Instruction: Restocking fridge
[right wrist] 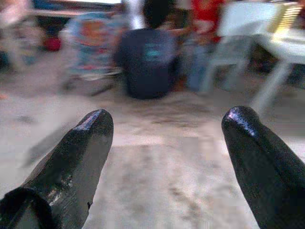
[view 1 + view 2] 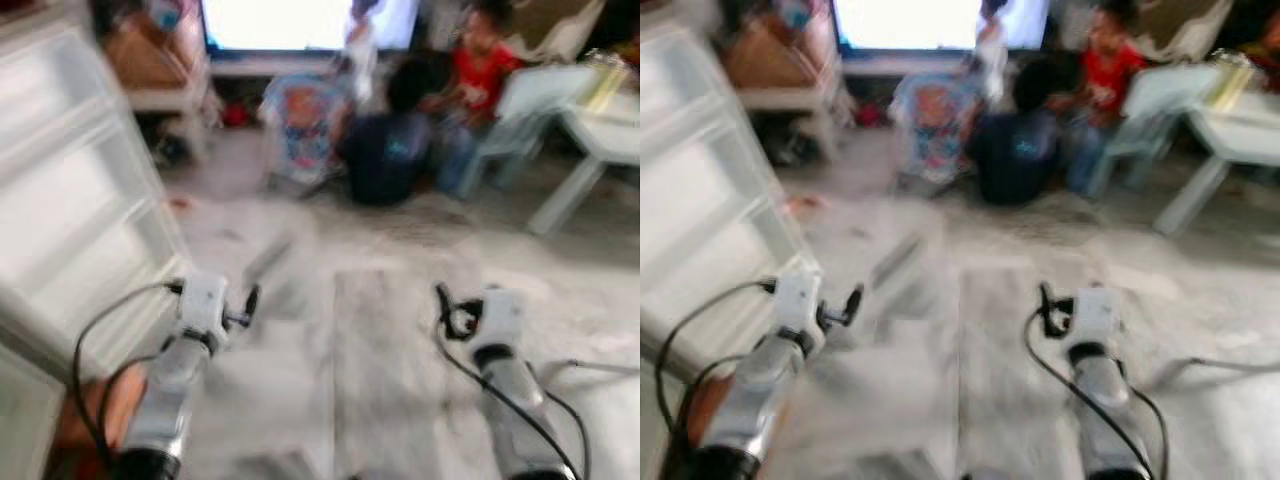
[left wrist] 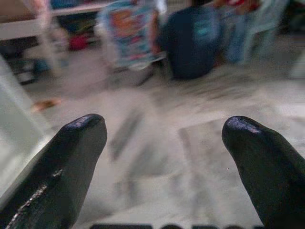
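Both silver arms reach forward low over the pale floor, and the head views are blurred. Nearest on the left, the left gripper has its two black fingers spread wide apart with nothing between them; it hangs just beside the white fridge door, whose shelf rails slant across the left edge. A black cable loops from that arm's wrist. Something orange-brown sits low by the left arm, too blurred to identify.

Past the grippers, in the middle distance, a colourful patterned seat stands on the floor below a bright screen. Right of it a person in a dark top sits on the floor with their back to the camera, and a person in red is just beyond.

On the right, the right gripper is likewise released, fingers well apart and empty, held over bare floor. Farther right stand a pale chair and a white table with a yellowish thing on it.

No item to be restocked can be made out.
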You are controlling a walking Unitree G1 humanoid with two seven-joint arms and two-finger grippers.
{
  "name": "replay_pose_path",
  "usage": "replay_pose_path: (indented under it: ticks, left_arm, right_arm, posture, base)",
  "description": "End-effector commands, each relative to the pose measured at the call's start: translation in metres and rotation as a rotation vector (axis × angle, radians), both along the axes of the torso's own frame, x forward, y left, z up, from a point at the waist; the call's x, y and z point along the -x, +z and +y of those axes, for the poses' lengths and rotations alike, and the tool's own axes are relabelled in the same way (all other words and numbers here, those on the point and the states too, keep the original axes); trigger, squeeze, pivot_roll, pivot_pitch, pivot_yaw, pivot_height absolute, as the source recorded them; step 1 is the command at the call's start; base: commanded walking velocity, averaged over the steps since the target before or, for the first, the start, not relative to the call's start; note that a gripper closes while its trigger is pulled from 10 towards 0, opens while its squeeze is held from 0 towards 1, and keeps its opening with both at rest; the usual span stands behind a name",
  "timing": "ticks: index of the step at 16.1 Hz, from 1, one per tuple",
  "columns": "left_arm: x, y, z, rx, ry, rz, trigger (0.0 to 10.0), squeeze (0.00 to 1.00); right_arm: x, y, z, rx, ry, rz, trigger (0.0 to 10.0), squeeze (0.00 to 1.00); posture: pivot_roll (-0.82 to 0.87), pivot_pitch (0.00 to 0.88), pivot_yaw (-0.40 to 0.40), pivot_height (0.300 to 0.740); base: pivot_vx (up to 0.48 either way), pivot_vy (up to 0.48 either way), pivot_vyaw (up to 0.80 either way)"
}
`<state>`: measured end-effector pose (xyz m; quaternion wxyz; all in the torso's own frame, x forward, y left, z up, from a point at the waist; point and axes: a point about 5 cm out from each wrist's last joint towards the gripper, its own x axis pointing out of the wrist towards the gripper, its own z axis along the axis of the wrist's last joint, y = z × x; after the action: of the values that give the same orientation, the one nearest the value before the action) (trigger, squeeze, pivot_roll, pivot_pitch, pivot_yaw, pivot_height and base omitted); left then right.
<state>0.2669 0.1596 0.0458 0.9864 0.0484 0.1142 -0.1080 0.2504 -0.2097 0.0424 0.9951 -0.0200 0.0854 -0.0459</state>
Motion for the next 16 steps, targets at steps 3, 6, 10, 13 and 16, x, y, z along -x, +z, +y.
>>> replay_pose_path:
  ticks: [3,6,10,13,16]
  left_arm:
    - [0.008,-0.009,0.010,-0.011,0.041,0.037,10.0,0.00]
    - [0.007,-0.010,0.007,-0.014,0.038,0.033,10.0,0.00]
    - [-0.006,0.000,0.002,-0.011,0.038,-0.008,10.0,0.00]
    - [-0.008,0.003,0.004,-0.018,0.052,-0.021,10.0,0.00]
    - [-0.011,0.006,0.004,0.028,0.072,-0.034,10.0,0.00]
  right_arm:
    - [0.001,-0.001,0.006,-0.027,-0.018,-0.013,10.0,0.00]
    - [-0.001,-0.001,0.004,-0.024,-0.025,-0.018,10.0,0.00]
    - [-0.014,0.012,0.008,-0.015,-0.006,-0.068,10.0,0.00]
    - [-0.016,0.015,0.005,-0.012,-0.017,-0.081,10.0,0.00]
    - [-0.011,0.012,0.008,-0.032,-0.026,-0.080,10.0,0.00]
  posture:
    - [0.04,0.000,-0.043,0.740]
    - [0.03,0.000,-0.042,0.740]
    - [0.02,0.007,-0.039,0.740]
    - [0.02,0.022,-0.037,0.740]
    - [0.02,0.033,-0.031,0.740]
  base:
    - [0.191,-0.396,-0.80]
    - [0.000,-0.442,-0.80]
    - [0.000,-0.448,-0.80]
    - [0.000,-0.447,-0.80]
    - [0.081,-0.297,-0.80]
